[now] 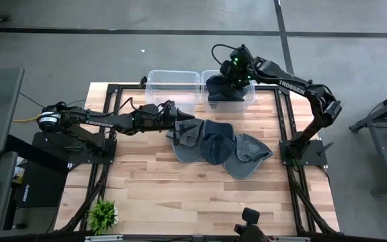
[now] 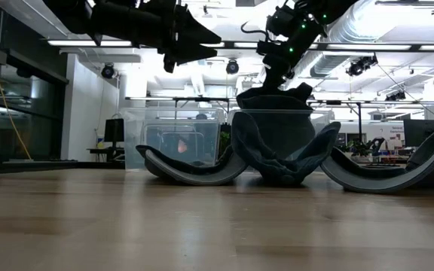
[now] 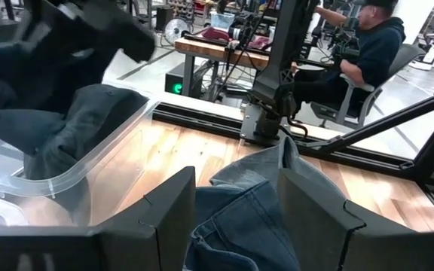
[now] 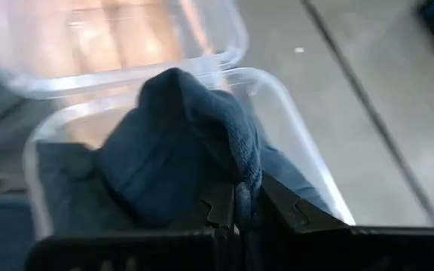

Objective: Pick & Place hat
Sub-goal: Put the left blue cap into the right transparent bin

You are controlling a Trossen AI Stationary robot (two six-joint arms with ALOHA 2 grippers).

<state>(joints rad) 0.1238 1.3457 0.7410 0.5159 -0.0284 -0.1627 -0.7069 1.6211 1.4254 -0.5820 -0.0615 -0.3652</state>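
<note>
Three denim hats lie overlapping mid-table: one, one, one. My left gripper hovers open above the leftmost of them; in its wrist view the middle hat shows between the fingers. In the low view this gripper hangs well above the table. My right gripper is over the right clear bin, shut on a dark blue hat that sits in that bin. The left clear bin stands beside it. My right gripper pinches a raised fold of the dark blue hat between its two fingers, coming from above. The fold stands up at the fingers, while the rest of the hat rests inside the right bin.
The two bins stand side by side at the table's far edge. A small green plant sits at the near left corner. Bare wood lies near the hats. A seated person shows beyond the table.
</note>
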